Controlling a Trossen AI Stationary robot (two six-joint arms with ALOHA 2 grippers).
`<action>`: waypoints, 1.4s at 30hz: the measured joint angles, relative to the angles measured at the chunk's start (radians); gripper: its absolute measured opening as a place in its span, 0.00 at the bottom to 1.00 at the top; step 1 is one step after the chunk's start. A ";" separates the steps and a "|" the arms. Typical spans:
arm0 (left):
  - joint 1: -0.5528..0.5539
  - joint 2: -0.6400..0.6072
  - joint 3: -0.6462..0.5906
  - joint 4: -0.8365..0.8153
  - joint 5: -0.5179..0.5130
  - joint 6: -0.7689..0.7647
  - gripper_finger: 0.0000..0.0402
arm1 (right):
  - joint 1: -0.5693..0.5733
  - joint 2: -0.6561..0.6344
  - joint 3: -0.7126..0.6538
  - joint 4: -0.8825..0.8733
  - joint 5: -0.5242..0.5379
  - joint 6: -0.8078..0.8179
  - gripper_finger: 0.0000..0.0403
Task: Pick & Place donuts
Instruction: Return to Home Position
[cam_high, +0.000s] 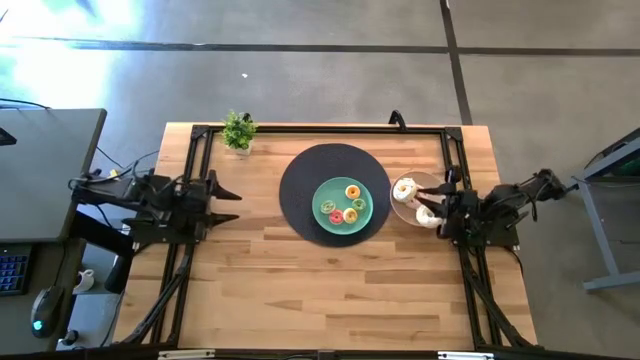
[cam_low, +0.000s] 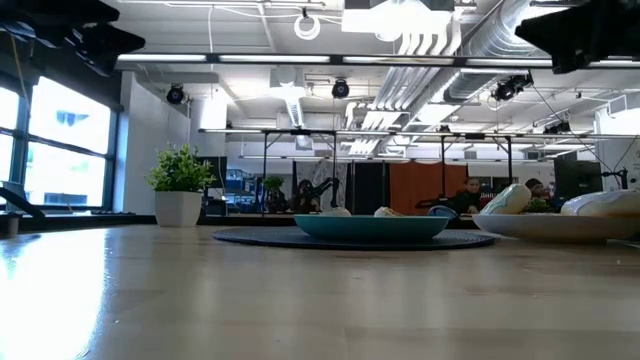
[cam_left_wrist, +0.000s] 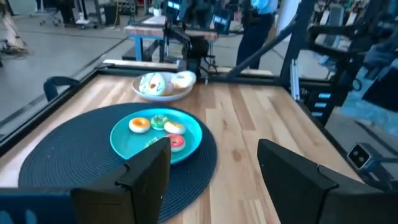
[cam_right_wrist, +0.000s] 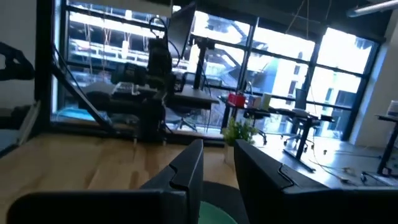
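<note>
Several small donuts (cam_high: 344, 204) lie on the teal plate (cam_high: 322, 193), iced yellow, green, pink and cream; in the left wrist view they show as a cluster of donuts (cam_left_wrist: 160, 127) on the plate (cam_left_wrist: 124, 144). Two cream donuts (cam_high: 405, 188) rest in the tan bowl (cam_high: 432, 181) to the plate's right. My left gripper (cam_high: 232, 192) (cam_left_wrist: 214, 152) hangs open over the table's left part, pointing level toward the plate. My right gripper (cam_high: 440, 203) (cam_right_wrist: 219, 149) hovers over the bowl's right rim, pointing left, with a narrow gap and nothing between its fingers.
The plate sits on a round dark mat (cam_high: 300, 215) at the table's middle. A small potted plant (cam_high: 238, 131) stands near the far left corner. A black frame (cam_high: 320, 127) runs along the table's far, left and right edges. Bare wood (cam_high: 330, 290) lies toward the near edge.
</note>
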 joint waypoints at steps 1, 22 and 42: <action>0.000 -0.024 0.000 -0.017 0.000 -0.003 0.59 | 0.000 0.001 -0.004 -0.005 0.009 0.002 0.22; 0.000 -0.132 -0.133 0.144 0.024 0.110 0.59 | 0.000 0.016 -0.065 0.004 -0.184 0.121 0.22; 0.000 -0.133 -0.180 0.247 0.047 0.129 0.59 | 0.000 0.016 -0.148 0.035 -0.166 0.101 0.22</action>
